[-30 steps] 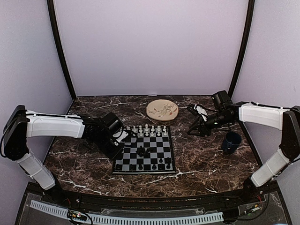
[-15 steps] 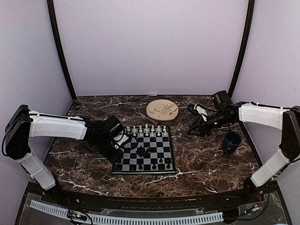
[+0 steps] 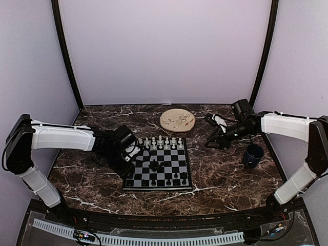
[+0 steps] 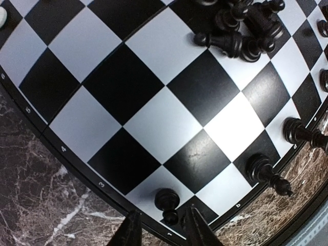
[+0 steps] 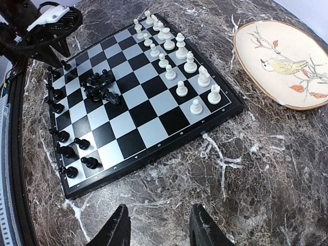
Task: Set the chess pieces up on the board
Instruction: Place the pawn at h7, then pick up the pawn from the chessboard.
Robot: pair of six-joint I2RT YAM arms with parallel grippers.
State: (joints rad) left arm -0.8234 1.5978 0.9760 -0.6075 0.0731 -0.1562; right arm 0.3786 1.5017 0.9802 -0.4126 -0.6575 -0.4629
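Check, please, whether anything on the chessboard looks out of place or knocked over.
Yes: a clump of black pieces lies heaped near the middle of the board, several tipped on their sides instead of standing on their own squares. The white pieces stand upright in their rows.

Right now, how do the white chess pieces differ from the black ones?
The white pieces stand upright in two tidy rows along the far edge of the board; the black pieces are only partly lined up along the near edge. No white piece sits mid-board, whereas several black pieces lie heaped there, some tipped over. Both sets are on the board.
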